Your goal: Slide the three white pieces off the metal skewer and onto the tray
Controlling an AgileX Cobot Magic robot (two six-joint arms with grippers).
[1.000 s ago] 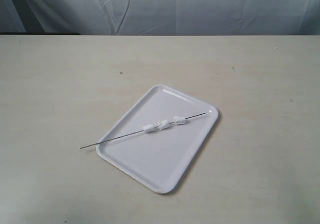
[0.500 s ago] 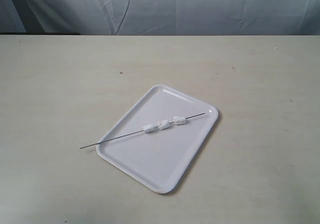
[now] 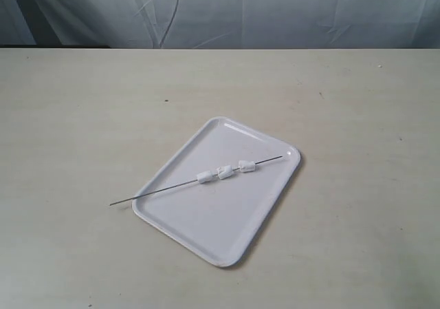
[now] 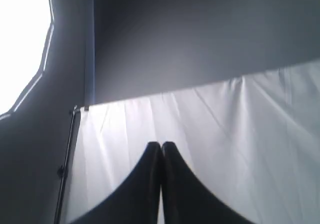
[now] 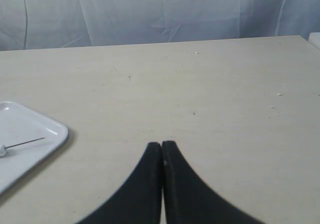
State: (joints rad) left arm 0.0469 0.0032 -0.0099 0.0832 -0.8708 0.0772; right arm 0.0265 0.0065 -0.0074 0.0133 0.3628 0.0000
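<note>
Nothing moves on the pale tabletop [image 3: 82, 116]. Over the last second the thin grey metal skewer [image 3: 165, 188] has not shifted. It lies slantwise across the glossy white rectangular tray [image 3: 206, 219], one end poking out past the rim on the left of the exterior view and the other stopping just inside the far right corner. The three small white cylinder-like pieces [image 3: 225, 172] are all still threaded on it, close together above the tray's middle.

Neither arm has entered the exterior view. We see the left gripper [image 4: 161, 149] with its fingers pressed together on nothing, aimed up at the grey cloth backdrop [image 4: 200, 134] and away from the work. The right gripper [image 5: 161, 148] is likewise closed and empty, hanging above bare table well apart from the tray's corner.

We judge the task has not started. Both arms have yet to approach, and one must steady the rod while the other pushes the pieces off.
</note>
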